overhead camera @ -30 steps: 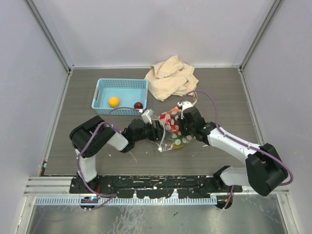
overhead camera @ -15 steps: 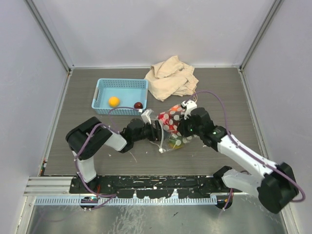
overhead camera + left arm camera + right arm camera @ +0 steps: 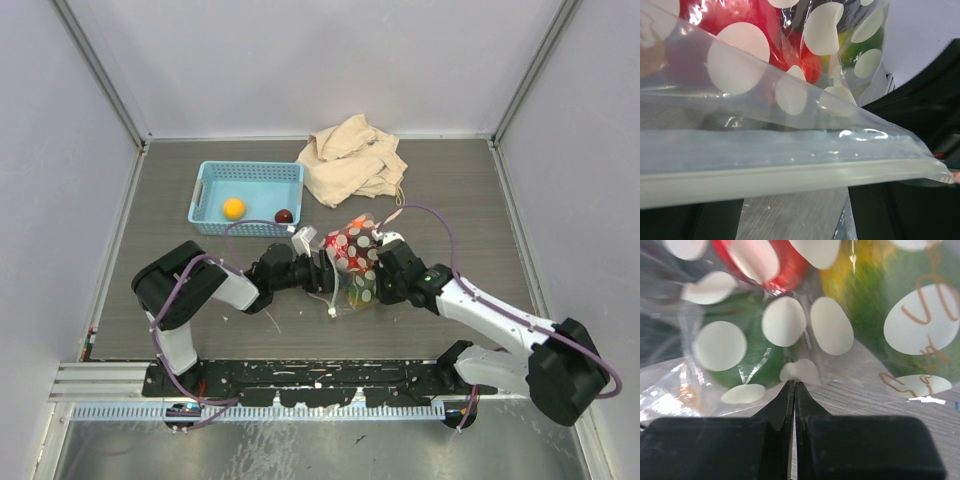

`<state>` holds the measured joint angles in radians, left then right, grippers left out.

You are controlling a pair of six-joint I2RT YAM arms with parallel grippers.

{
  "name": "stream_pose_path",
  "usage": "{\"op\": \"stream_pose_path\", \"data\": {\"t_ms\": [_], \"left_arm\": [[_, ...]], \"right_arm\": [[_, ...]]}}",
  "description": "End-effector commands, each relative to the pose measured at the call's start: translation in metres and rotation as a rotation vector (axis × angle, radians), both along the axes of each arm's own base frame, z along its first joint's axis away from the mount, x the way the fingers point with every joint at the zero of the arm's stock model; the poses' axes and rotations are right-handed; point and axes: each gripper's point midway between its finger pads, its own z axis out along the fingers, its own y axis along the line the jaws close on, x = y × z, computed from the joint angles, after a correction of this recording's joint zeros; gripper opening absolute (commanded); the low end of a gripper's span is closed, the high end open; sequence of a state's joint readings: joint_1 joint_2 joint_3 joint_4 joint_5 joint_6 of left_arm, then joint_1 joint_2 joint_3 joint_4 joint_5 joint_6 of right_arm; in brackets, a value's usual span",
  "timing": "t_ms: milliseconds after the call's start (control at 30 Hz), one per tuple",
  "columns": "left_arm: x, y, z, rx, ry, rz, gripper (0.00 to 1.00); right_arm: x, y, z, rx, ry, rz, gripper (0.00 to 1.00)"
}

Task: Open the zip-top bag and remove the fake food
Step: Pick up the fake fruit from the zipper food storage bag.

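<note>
This is a robot lab test cell. Plain pale wall panels (image 3: 330, 60) in bare aluminium framing (image 3: 100, 70) enclose a grey wood-grain tabletop (image 3: 470, 190) on three sides. The left arm (image 3: 190, 285) and right arm (image 3: 490, 310), trailing purple cables, are bolted to a scuffed black base plate (image 3: 320, 375) beside a metal rail (image 3: 100, 375). The only furnishings are practice props: a blue basket (image 3: 250, 166) holding fake food (image 3: 233, 208), and a crumpled cloth bag (image 3: 352, 160).

Top external: fixed, high behind the arm bases, looking down on the whole table (image 3: 460, 200). Both wrist cams are pressed close to the zip-top bag (image 3: 352, 262), left at its zip strip (image 3: 790, 172), right angled down at its dotted side. All three views share the bag and the tabletop.
</note>
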<state>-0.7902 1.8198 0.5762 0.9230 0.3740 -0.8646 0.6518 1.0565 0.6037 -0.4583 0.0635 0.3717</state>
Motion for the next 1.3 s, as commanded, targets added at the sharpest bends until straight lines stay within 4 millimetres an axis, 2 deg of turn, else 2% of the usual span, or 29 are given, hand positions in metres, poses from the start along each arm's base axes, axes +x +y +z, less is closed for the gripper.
{"op": "stream_pose_path", "data": {"t_ms": [0, 167, 300, 433, 533, 667, 867, 1033, 1133, 1267], "left_arm": [[-0.005, -0.007, 0.021, -0.056, -0.025, -0.046, 0.73], [-0.008, -0.011, 0.023, -0.064, -0.02, -0.067, 0.74], [-0.011, -0.011, 0.021, -0.058, -0.015, -0.083, 0.75], [-0.014, -0.011, 0.021, -0.057, -0.017, -0.092, 0.81], [-0.014, -0.011, 0.022, -0.059, -0.021, -0.093, 0.82], [-0.016, -0.013, 0.022, -0.061, -0.012, -0.106, 0.82], [-0.02, -0.011, 0.022, -0.063, -0.01, -0.118, 0.83], [-0.02, -0.005, 0.014, -0.015, 0.003, -0.099, 0.83], [-0.017, -0.003, 0.011, 0.008, 0.009, -0.076, 0.8], [-0.015, 0.0, 0.012, 0.026, 0.009, -0.059, 0.75]], "right_arm": [[0.004, -0.009, -0.016, -0.093, 0.043, -0.098, 0.06], [0.005, 0.014, -0.024, -0.035, 0.039, -0.035, 0.06], [0.013, 0.034, -0.012, 0.033, -0.015, 0.028, 0.06], [0.019, 0.052, 0.004, 0.108, -0.064, 0.091, 0.06], [0.023, 0.056, 0.006, 0.117, -0.079, 0.105, 0.06], [0.024, 0.055, -0.005, 0.096, -0.061, 0.09, 0.06], [0.023, 0.072, -0.012, 0.178, -0.025, 0.103, 0.07], [0.025, 0.081, -0.003, 0.235, -0.055, 0.12, 0.06], [0.027, 0.079, 0.001, 0.246, -0.072, 0.108, 0.06], [0.027, 0.067, -0.008, 0.2, -0.058, 0.075, 0.06]]}}
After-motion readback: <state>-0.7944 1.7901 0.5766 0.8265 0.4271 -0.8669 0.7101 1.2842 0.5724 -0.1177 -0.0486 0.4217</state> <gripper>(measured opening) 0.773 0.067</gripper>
